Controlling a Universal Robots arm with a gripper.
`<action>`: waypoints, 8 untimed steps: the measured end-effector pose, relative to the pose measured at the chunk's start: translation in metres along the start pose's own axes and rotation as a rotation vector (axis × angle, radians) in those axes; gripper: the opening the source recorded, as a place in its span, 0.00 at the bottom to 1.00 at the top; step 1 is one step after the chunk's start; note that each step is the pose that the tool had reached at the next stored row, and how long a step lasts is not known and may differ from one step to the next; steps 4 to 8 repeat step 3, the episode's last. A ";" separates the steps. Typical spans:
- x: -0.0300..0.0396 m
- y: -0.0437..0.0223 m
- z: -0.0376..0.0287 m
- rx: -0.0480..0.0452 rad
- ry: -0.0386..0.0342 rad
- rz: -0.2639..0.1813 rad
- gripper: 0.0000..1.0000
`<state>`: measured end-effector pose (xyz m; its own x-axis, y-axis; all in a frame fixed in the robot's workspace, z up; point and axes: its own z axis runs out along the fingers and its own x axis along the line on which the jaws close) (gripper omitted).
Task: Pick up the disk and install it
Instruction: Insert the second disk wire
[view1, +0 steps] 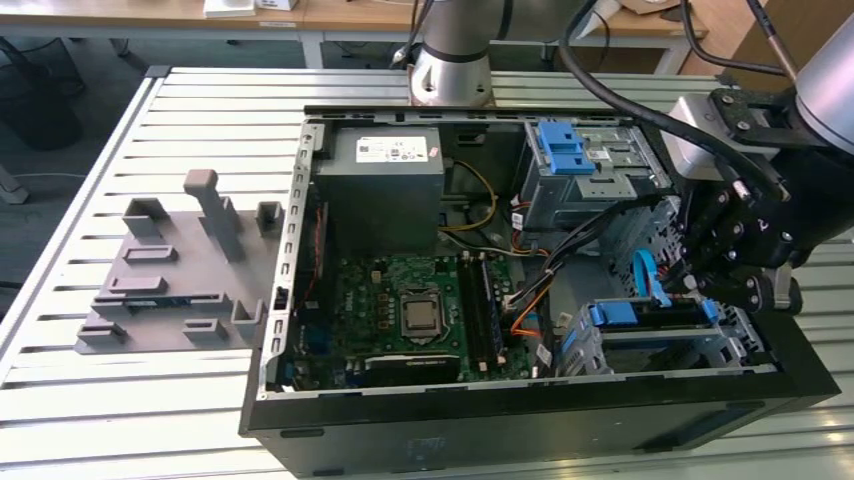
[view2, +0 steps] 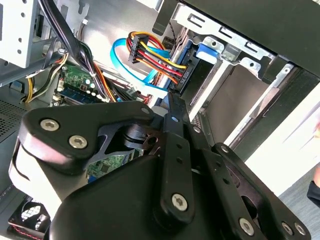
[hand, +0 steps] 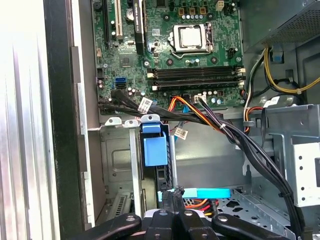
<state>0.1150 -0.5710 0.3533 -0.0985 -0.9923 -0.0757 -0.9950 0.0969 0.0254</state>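
The slatted metal table (view1: 160, 410) carries an open black computer case (view1: 534, 420), lying on its side with the green motherboard (view1: 414, 310) exposed; beside it, toward the exterior view's left, rests a grey moulded fixture (view1: 174, 280). Inside the case, a grey power-supply box (view1: 380, 190) and a blue-latched metal drive cage (view1: 587, 160) sit along the far wall. The black robot hand (view1: 727, 285) hangs over the lower drive bay (view1: 667, 345) at the exterior view's right. The disk (hand: 155, 150) — a flat drive in a blue plastic carrier — stands edgewise in that bay, its blue tab uppermost in the first wrist view, seemingly seated or nearly so. The hand's fingers are together. Judged from this pose, good practice is a straight push along the bay rails — keeping the orange-and-yellow cable bundle (view2: 155, 57) clear of the carrier.
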 end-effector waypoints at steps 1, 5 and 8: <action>0.0000 0.0000 -0.0001 0.0000 0.0000 0.000 0.11; 0.0000 0.0000 -0.0001 0.0000 0.0000 0.000 0.11; 0.0000 0.0000 -0.0001 0.0000 0.0000 0.000 0.11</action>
